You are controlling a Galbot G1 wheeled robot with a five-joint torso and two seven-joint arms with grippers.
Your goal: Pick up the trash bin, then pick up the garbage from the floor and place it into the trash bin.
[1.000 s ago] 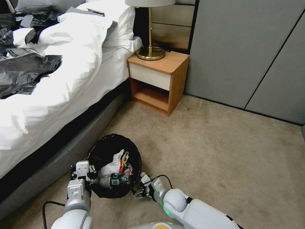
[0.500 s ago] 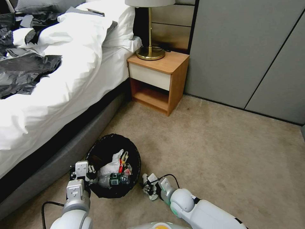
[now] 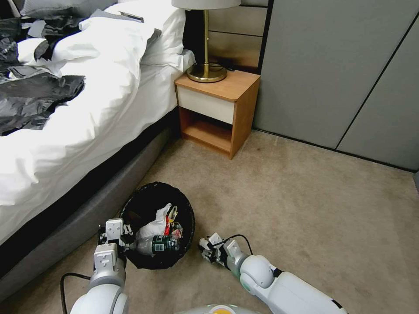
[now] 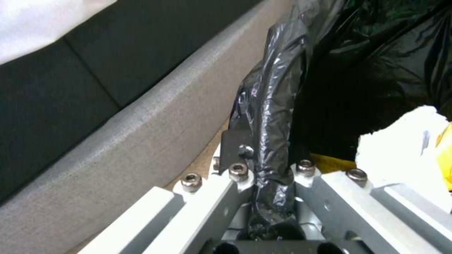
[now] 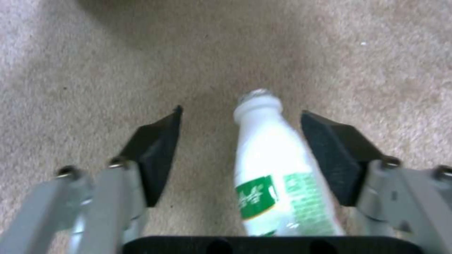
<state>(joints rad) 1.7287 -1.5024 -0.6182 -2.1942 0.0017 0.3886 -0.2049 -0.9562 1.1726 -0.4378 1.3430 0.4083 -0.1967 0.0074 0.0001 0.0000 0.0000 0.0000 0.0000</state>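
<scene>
Your right gripper [image 5: 240,141] hangs wide open around a small white plastic bottle with a green label [image 5: 273,169] on the carpet; closing comes next. Your left gripper [image 4: 268,165] is clamped on the black-lined round trash bin [image 3: 144,205] beside the bed.

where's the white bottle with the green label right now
In the right wrist view the white bottle sits between the open pads of the right tool, over bare carpet; in the head view that tool is just right of the trash bin.

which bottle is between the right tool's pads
The white bottle with the green label, lying on the carpet between the open right tool; the dark-labelled bottle sits inside the trash bin.
</scene>
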